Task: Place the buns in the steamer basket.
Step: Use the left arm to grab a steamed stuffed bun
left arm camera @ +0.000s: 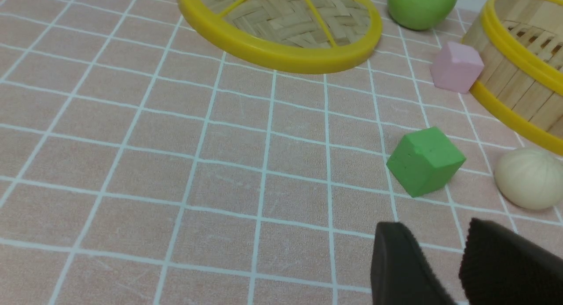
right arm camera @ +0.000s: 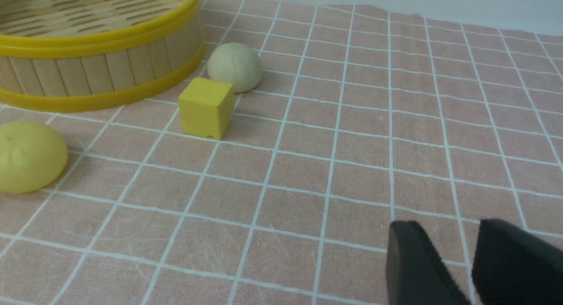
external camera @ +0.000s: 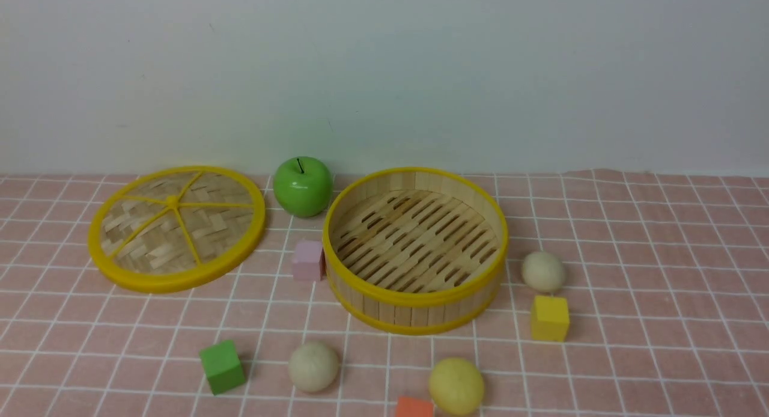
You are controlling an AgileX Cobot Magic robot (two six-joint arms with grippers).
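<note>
The steamer basket [external camera: 414, 312] is standing empty with its slatted floor showing bare, so the whole task is waiting to be done. All three buns are lying on the table [external camera: 661, 345]: the far cream bun [external camera: 543, 271] just right of the basket, and the near cream bun [external camera: 313, 366] and the yellow bun [external camera: 456, 386] in front of it. The left tool [left arm camera: 444, 270] and the right tool [right arm camera: 470, 270] are hanging low over the table, jaws slightly apart and gripping nothing.

- We see a flat woven lid [external camera: 176, 228] with a yellow rim, lying on the pink checked cloth [external camera: 661, 255] on the bench.
- A shiny green apple [external camera: 302, 186] sits just beside the lid.
- We count four little blocks: a pink block [external camera: 308, 260], a green block [external camera: 221, 366], a yellow block [external camera: 549, 318] and an orange block [external camera: 414, 407].
</note>
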